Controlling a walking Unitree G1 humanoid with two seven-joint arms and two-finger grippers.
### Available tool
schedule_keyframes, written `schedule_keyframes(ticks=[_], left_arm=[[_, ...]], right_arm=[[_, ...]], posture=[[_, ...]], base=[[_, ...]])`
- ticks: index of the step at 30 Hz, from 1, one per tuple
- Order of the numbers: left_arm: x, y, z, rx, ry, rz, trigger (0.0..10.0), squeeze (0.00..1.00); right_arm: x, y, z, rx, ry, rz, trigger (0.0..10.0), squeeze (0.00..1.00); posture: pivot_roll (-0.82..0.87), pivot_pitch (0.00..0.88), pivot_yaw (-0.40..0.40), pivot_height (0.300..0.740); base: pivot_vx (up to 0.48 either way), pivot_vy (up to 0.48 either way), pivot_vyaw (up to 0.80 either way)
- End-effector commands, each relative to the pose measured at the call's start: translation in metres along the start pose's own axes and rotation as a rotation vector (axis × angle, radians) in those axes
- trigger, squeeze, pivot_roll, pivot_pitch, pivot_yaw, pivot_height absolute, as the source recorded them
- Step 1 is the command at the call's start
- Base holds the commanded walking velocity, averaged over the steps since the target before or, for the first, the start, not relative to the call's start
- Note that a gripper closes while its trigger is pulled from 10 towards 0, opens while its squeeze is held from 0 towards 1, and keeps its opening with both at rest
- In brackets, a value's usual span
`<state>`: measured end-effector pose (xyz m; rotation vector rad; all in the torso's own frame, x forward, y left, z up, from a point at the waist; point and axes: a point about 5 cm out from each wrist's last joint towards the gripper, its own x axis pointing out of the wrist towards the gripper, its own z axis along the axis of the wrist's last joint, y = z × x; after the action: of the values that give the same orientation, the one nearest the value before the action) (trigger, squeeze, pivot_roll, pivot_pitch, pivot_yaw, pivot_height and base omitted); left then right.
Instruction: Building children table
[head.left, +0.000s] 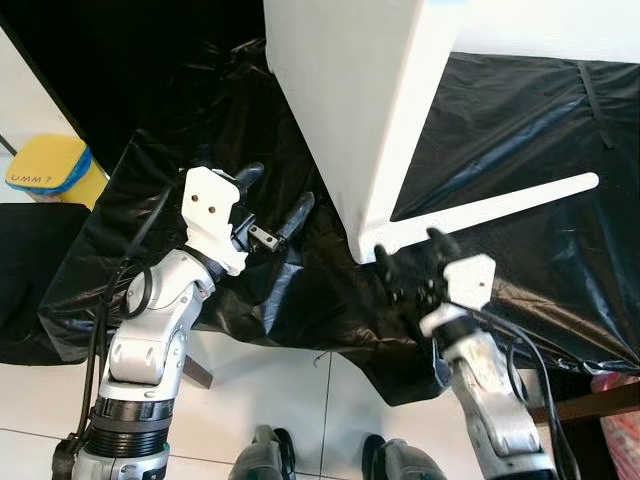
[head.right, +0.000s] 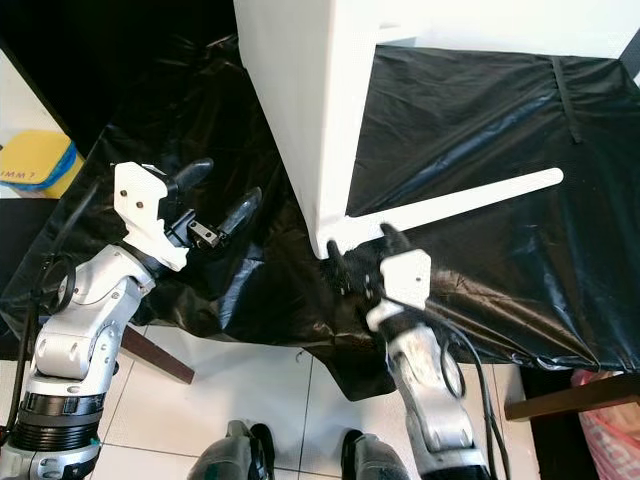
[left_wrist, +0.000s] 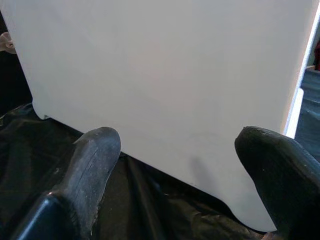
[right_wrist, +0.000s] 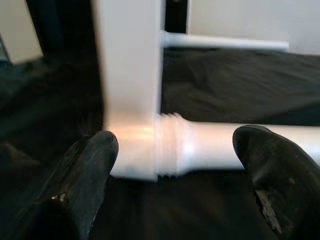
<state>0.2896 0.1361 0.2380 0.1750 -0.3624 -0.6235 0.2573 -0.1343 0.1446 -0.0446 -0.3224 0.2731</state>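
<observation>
The right hand (head.left: 410, 262) reaches up to the near corner of the white tabletop (head.left: 345, 95), fingers spread in front of the white leg (head.left: 490, 211), which stretches rightward over the black sheet (head.left: 520, 130). The left hand (head.left: 282, 198), released, hovers left of the upright tabletop.

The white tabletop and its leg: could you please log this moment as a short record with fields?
surface: black plastic sheet spread under the parts
tabletop: white tabletop stands on edge on the sheet
leg: white table leg joins the tabletop's lower corner at a threaded end, lying along the sheet
left hand: open, beside the tabletop's face, not touching
right hand: open, at the leg joint
background: yellow and blue object
</observation>
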Motion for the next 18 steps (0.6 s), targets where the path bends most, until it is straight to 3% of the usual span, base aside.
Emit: schedule_keyframes(ticks=[1,3,4,7,14,18], left_arm=[[0.001,0.000,0.000,0.011,-0.008,0.017,10.0,0.00],[0.002,0.000,0.000,0.011,-0.009,0.016,10.0,0.00],[0.003,0.000,0.000,0.010,-0.011,0.014,10.0,0.00],[0.004,0.000,0.000,0.011,-0.013,0.013,10.0,0.00],[0.006,0.000,0.000,0.014,-0.022,0.012,10.0,0.00],[0.006,0.000,0.000,0.016,-0.023,0.014,10.0,0.00]], right_arm=[[0.002,-0.008,-0.003,-0.006,0.022,-0.027,10.0,0.00],[0.005,-0.012,-0.002,-0.012,0.028,-0.039,10.0,0.00],[0.014,-0.020,-0.003,-0.022,0.044,-0.075,10.0,0.00],[0.026,-0.023,-0.005,-0.029,0.073,-0.075,10.0,0.00],[0.051,-0.023,-0.007,-0.060,0.110,-0.089,10.0,0.00],[0.054,-0.022,-0.008,-0.065,0.115,-0.085,10.0,0.00]], posture=[[0.07,0.169,-0.025,0.740],[0.07,0.169,-0.025,0.740],[0.06,0.165,-0.026,0.740],[0.06,0.156,-0.029,0.740],[0.07,0.142,-0.036,0.740],[0.07,0.142,-0.037,0.740]], base=[[0.000,0.000,0.00],[0.000,0.000,0.00],[0.000,0.000,0.00],[0.000,0.000,0.00],[0.000,0.000,0.00],[0.000,0.000,0.00]])
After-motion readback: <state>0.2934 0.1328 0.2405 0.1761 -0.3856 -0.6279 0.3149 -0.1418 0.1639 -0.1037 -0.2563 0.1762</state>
